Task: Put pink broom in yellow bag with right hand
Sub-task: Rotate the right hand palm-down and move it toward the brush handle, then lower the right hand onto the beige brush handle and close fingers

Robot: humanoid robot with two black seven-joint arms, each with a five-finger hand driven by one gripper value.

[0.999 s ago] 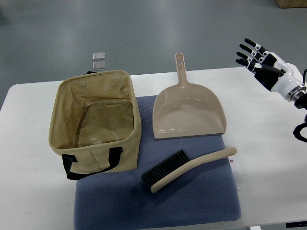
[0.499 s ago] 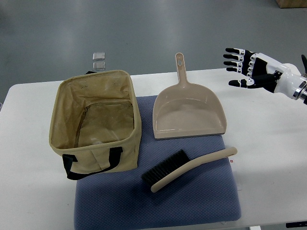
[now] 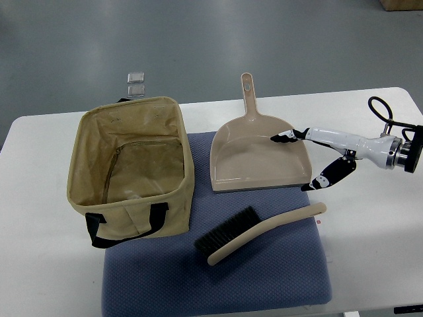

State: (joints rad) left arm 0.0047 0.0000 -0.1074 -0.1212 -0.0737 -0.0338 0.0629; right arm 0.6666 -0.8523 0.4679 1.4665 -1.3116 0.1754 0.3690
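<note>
Reach is the step in hand: the right hand [image 3: 317, 158] is held over the right side of the dustpan [image 3: 260, 158], fingers spread and thumb dropped low, with nothing grasped. The left hand is not seen.

The broom [image 3: 258, 232] is laid flat on the blue mat [image 3: 218, 277], just in front of the dustpan's open edge, with its dark bristles pointed toward the bag [image 3: 131, 165] and its handle end raised toward the right. Though the task calls it pink, it is seen as beige, like the dustpan. The bag is stood open on the left, partly on the mat, its mouth upward and its black strap hung at the near wall.

For a good grasp, the hand is best brought down toward the handle's right end, well clear of the bristles, so that the fingers can be closed across the shaft. The dustpan lip is close by and is easily nudged, so the descent should be made from above, not swept in sideways. The handle is thin and curved; a wrap around it is judged steadier than a fingertip pinch. For the later drop, the bristle end is best led into the bag first.
</note>
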